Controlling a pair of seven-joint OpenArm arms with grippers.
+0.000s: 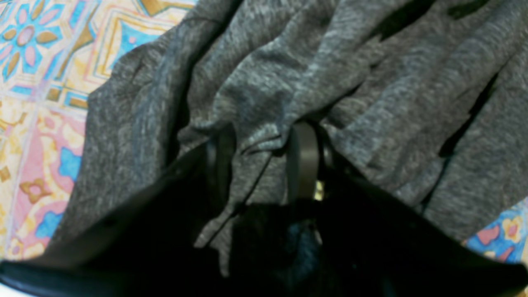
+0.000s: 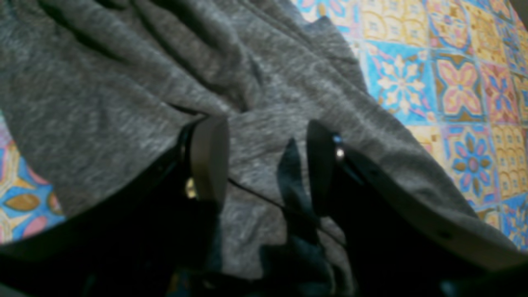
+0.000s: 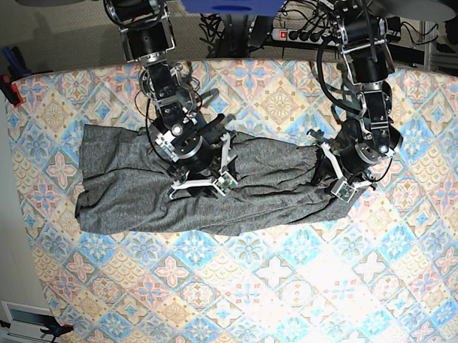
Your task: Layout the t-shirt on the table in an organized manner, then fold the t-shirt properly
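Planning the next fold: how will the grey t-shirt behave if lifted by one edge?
Probably floppy: the t-shirt lies in deep wrinkles. It likely drapes and stretches, since fabric bunches at the left tool. Likely drags on the table cloth.

The dark heather-grey knit t-shirt (image 3: 213, 190) is soft, matt, wrinkled cloth with a flecked weave. The table (image 3: 285, 294) wears a smooth printed cloth of pastel diamond tiles. The end effector fingers (image 2: 208, 154) look like matt black plastic, with small shiny metal screws.
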